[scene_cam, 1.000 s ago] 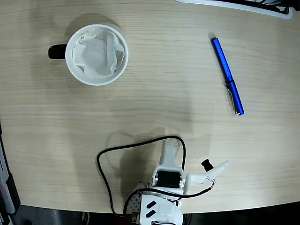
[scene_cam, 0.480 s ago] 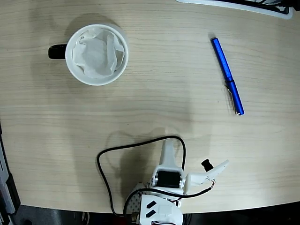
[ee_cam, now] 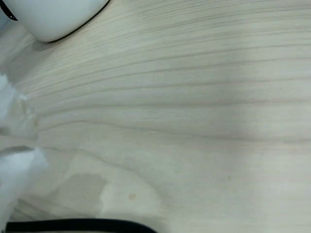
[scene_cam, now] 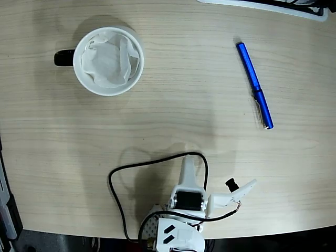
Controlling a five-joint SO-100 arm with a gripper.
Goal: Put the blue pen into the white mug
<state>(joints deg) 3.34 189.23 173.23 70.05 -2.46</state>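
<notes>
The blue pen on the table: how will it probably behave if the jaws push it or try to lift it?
The blue pen looks slim, round and glossy, so it may roll sideways when pushed and could slip in the jaws. Its metal clip near the lower end might stop a full roll. It looks stiff and probably light, lying flat on the table.

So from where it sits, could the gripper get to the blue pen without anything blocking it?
Probably yes. The blue pen lies alone on bare table, nothing between it and the gripper; the white mug sits far off to the picture's left. Whether the arm stretches that far is uncertain.
</notes>
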